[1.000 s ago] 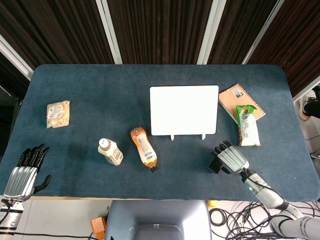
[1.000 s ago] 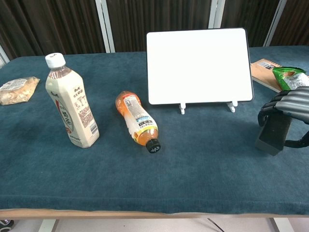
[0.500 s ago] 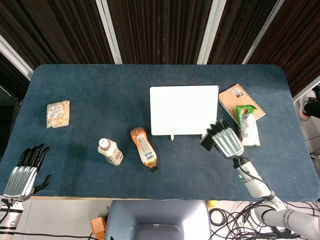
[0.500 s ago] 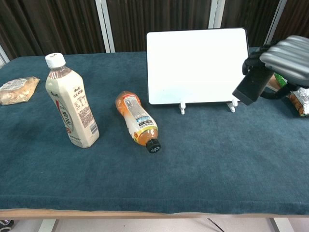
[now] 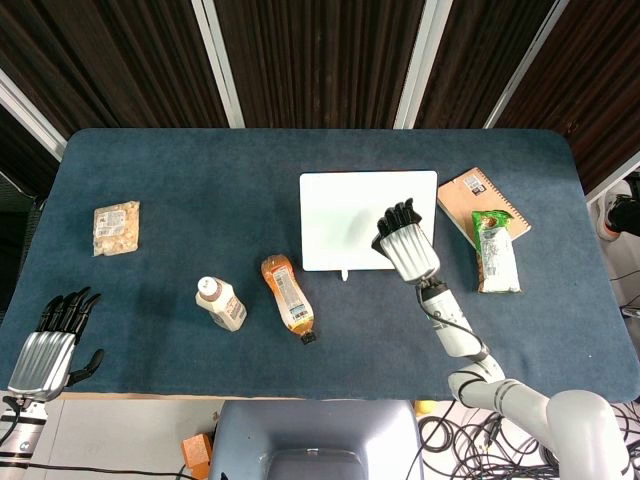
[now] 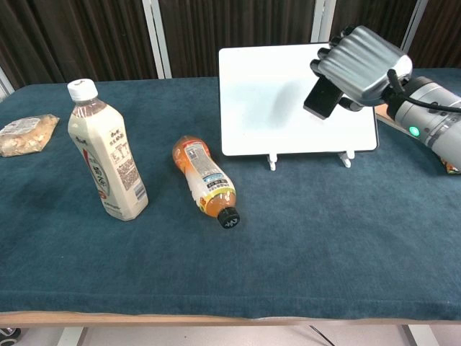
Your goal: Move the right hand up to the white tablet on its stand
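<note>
The white tablet (image 5: 345,225) stands upright on its small white stand (image 6: 272,162) at the middle of the blue table. My right hand (image 5: 405,240) hovers in front of the tablet's right half, fingers pointing at the screen and holding a small black block. In the chest view the right hand (image 6: 356,65) covers the upper right corner of the tablet (image 6: 274,101), and whether it touches the screen cannot be told. My left hand (image 5: 45,340) hangs off the near left table edge, fingers spread and empty.
A pale bottle (image 6: 106,160) stands upright left of centre, and an orange bottle (image 6: 204,180) lies on its side beside it. A snack packet (image 5: 116,228) lies far left. A brown notebook (image 5: 478,200) and a green-white packet (image 5: 495,252) lie right of the tablet.
My right hand has risen from the table near the front right and moved left and forward, up to the tablet's right side. The left hand has not moved.
</note>
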Motion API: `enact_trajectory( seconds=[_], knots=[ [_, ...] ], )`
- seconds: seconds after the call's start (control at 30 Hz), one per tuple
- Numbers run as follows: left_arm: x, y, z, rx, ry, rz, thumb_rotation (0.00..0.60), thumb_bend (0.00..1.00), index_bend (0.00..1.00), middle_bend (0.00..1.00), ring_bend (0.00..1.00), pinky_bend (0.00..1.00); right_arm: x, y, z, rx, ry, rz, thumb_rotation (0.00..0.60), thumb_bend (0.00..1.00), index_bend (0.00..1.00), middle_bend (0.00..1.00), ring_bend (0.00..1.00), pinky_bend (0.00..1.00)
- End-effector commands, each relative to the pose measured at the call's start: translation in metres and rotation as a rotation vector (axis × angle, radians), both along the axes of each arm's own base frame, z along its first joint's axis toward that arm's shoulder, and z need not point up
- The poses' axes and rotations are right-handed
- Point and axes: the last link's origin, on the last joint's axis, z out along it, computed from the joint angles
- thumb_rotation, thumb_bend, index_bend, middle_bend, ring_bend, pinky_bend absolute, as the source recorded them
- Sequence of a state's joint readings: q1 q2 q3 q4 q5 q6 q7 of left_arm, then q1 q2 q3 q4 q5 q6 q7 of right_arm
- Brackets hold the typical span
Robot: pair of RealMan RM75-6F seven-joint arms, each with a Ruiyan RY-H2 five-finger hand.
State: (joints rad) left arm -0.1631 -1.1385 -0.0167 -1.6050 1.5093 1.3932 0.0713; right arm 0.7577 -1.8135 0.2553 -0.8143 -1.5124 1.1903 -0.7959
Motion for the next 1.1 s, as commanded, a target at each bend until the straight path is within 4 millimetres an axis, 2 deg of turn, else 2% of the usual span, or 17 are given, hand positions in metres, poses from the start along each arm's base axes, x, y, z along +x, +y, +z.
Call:
enact_trajectory(
  seconds=[0.03,0.47,1.1],
  knots=[
    [0.0,0.0,0.001,0.002,-0.002,0.001,0.6,0.33,0.0,0.0,0.0,0.06,0.007,-0.007,-0.006,-0.002,-0.036,-0.008,0.6,0.24,0.78,0.5,0.4,0.25],
    [0.0,0.001,0.0,0.001,0.006,0.007,0.6,0.33,0.0,0.0,0.0,0.06,0.001,-0.016,-0.017,0.006,-0.062,-0.052,0.6,0.24,0.74,0.5,0.4,0.23],
    [-0.002,0.001,0.002,0.003,0.003,0.015,0.6,0.33,0.0,0.0,0.0,0.06,-0.009,-0.025,-0.021,-0.009,-0.053,-0.093,0.6,0.24,0.67,0.5,0.4,0.22]
  ],
)
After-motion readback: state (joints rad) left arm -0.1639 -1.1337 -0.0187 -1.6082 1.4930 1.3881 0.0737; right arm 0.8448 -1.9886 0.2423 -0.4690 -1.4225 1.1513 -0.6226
